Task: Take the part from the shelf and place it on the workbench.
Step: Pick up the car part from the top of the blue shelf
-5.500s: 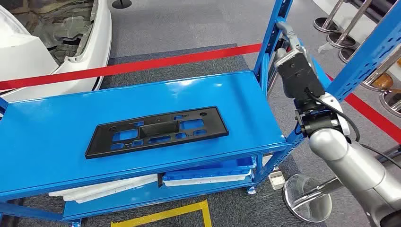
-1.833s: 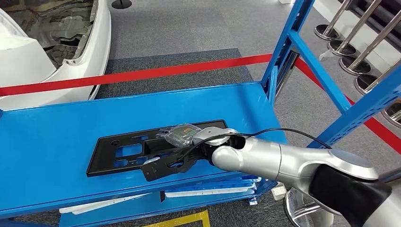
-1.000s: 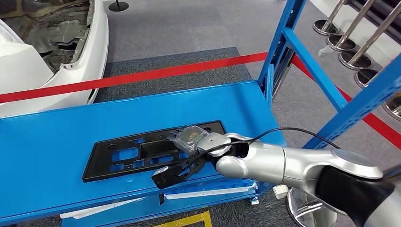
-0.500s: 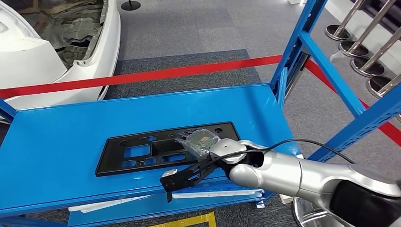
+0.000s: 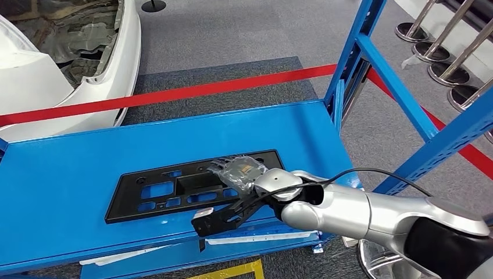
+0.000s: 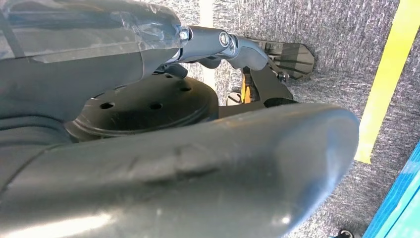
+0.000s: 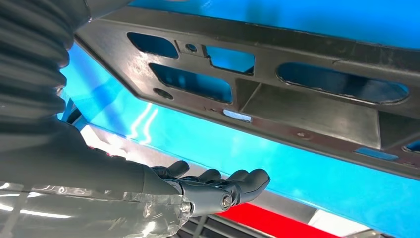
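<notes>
Black plastic mounting plate (image 5: 192, 186), flat on blue shelf top (image 5: 70, 168), long axis along the shelf, cutouts showing blue through. Right hand (image 5: 235, 174) resting over the plate's end nearest the silver right arm (image 5: 349, 212); clear film wrapped around the back of the hand. Dark fingers (image 7: 233, 186) extended side by side in right wrist view, lying just off the plate's face, blue shelf surface between fingertips and plate edge. No grasp visible: fingers apart from thumb, nothing held. Contact with plate in head view: cannot tell. Wrist camera bracket (image 5: 215, 218) projecting below the hand past the shelf's front edge. White flat panels (image 5: 256, 237) on lower shelf level, beneath the hand. Red barrier tape (image 5: 174, 93) beyond the hand, across grey carpet; white car body (image 5: 46, 75) far beyond. Left hand (image 6: 233, 44) in left wrist view over carpet near yellow floor line (image 6: 386, 84); open or closed: cannot tell.
</notes>
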Controlling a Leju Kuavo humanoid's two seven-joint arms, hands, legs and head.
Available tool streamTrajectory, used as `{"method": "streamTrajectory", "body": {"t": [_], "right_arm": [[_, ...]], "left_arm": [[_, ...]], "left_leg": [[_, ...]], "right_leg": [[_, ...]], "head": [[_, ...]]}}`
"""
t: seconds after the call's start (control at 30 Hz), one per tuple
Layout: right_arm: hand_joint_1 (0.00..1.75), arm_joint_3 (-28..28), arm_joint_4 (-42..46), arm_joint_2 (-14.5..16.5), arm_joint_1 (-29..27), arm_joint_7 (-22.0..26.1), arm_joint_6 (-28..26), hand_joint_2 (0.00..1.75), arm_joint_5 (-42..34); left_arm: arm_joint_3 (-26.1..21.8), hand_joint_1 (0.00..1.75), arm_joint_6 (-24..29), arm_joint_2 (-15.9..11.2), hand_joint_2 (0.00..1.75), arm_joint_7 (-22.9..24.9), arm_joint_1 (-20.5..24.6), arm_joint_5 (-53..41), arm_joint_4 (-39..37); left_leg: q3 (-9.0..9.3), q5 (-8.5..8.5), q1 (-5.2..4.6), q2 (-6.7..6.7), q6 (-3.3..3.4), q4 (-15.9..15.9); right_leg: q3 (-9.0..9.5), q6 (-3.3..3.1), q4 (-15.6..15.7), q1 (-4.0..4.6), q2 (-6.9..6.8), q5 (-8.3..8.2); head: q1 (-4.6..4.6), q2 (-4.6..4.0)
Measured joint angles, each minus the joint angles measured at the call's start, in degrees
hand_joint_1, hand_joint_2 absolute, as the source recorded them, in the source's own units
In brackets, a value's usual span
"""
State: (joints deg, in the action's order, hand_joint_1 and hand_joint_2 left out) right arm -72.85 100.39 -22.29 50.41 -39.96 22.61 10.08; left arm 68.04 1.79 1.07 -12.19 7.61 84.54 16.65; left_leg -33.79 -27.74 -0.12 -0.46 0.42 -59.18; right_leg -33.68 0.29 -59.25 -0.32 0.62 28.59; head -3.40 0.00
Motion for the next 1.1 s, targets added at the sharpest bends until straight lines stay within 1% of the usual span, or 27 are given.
{"method": "streamTrajectory", "body": {"t": [0.4, 0.73, 0.87, 1.1], "right_arm": [[0.00, 0.3, 1.6, -0.2, -0.4, 0.0, 1.9, 1.75, 1.3], [0.00, 1.3, 2.1, -0.7, -2.7, 0.0, 3.8, 1.75, 0.9], [0.00, 1.4, 2.1, -0.9, -3.4, 0.0, 3.9, 1.75, 0.7], [0.00, 2.8, 1.8, -1.6, -6.5, -0.1, 3.1, 1.75, 2.1]], "left_arm": [[0.0, 0.00, 0.0, 0.0, 0.00, -0.3, 0.0, 0.0, 0.0], [0.0, 0.00, 0.0, 0.0, 0.00, -0.3, -0.1, 0.1, 0.0], [0.0, 0.00, 0.2, 0.0, 0.00, -0.3, -0.1, 0.4, 0.0], [0.0, 0.00, 0.4, 0.0, 0.00, -0.3, -0.3, 0.7, 0.0]], "left_leg": [[0.03, -0.06, 0.02, -0.01, -0.06, 0.0], [0.10, -0.09, -0.02, -0.01, -0.03, 0.0], [0.12, -0.11, 0.00, -0.01, -0.05, 0.0], [0.13, -0.12, 0.01, -0.02, -0.07, 0.0]], "right_leg": [[0.13, 0.00, 0.2, 0.00, 0.01, 0.01], [0.23, 0.00, 0.2, 0.00, 0.00, 0.01], [0.25, 0.00, 0.2, 0.00, 0.00, 0.01], [0.26, 0.00, 0.2, 0.00, 0.00, 0.01]], "head": [[0.02, 0.00], [0.01, 0.00], [0.01, 0.00], [0.01, 0.00]]}}
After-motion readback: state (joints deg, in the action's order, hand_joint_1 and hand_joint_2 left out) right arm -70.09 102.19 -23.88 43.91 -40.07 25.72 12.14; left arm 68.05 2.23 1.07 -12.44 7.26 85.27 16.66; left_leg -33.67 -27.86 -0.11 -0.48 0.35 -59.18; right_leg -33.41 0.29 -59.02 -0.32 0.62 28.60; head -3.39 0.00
